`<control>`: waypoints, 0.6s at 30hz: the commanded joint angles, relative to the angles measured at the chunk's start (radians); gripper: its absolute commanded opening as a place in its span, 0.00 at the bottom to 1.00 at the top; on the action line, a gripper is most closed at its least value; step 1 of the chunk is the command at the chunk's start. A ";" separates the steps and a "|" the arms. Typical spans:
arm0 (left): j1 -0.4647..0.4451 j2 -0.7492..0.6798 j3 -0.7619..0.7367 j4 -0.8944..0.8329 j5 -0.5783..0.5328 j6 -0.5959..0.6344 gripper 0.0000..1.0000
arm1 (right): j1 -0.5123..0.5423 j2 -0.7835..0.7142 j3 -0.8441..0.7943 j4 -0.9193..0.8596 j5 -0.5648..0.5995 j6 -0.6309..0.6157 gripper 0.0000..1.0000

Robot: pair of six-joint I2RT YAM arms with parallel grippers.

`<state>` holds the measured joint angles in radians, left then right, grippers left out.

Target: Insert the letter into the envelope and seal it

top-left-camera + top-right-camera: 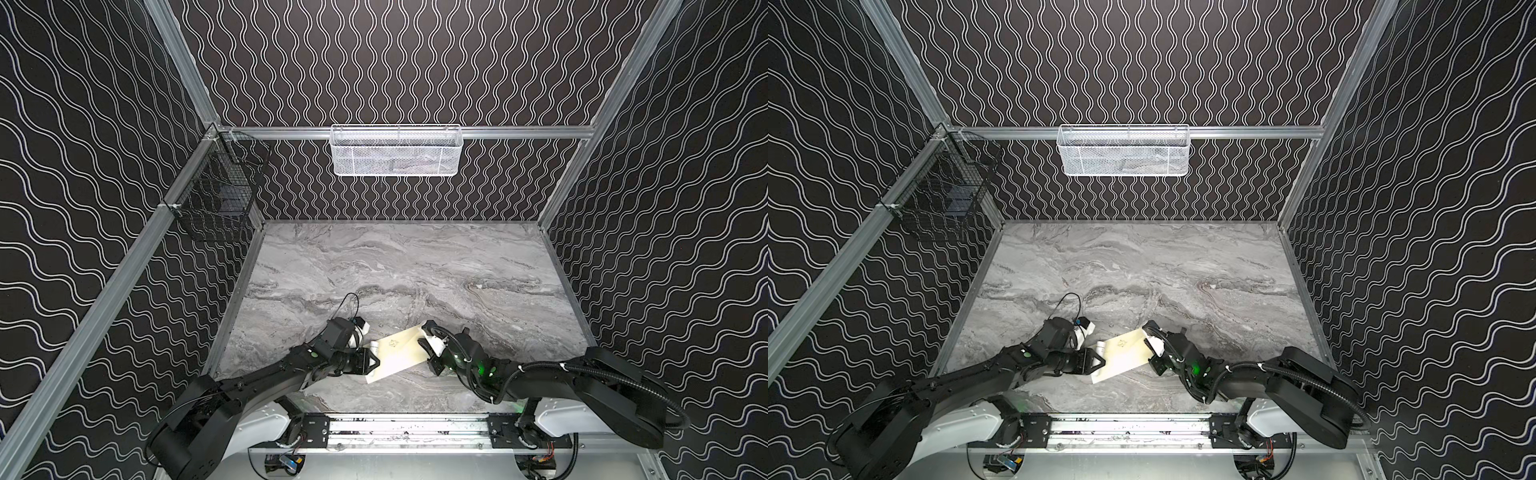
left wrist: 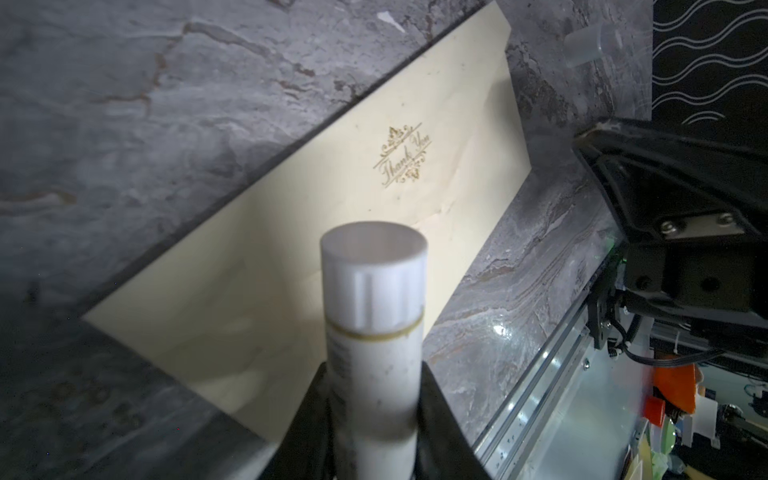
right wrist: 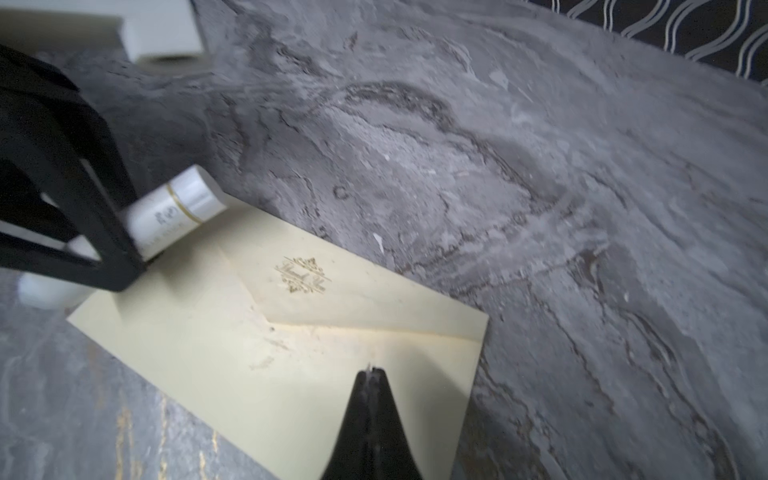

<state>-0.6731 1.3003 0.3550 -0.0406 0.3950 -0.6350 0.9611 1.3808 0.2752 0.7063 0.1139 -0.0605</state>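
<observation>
Cream envelope [image 1: 399, 353] laid flat on the near middle of the grey table [image 1: 415, 270], flap folded down.
A white tube [image 2: 374, 332] is clamped in the left gripper [image 2: 374, 415] and held over the envelope's left end; the right gripper [image 3: 371, 374] is seen with jaws pressed together, its tip at the right end.

Your left claw [image 2: 374, 378] clamps a white tube [image 2: 374, 286]; your right claw [image 3: 371, 376] has its jaws pressed together. Both arms reach inward, wrists low.
</observation>
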 commanded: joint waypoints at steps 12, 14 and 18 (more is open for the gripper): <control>-0.031 0.094 -0.007 0.094 -0.048 0.027 0.00 | 0.051 0.358 0.099 0.399 -0.115 -0.067 0.00; -0.032 0.093 -0.015 0.092 -0.054 0.019 0.00 | 0.051 0.405 0.097 0.429 -0.108 -0.065 0.00; -0.029 0.084 -0.017 0.059 -0.096 -0.004 0.00 | 0.050 0.473 0.093 0.430 -0.076 -0.040 0.00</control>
<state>-0.7033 1.3849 0.3431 0.0517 0.3580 -0.6231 1.0122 1.8271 0.3729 1.0718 0.0090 -0.1192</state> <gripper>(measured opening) 0.274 0.048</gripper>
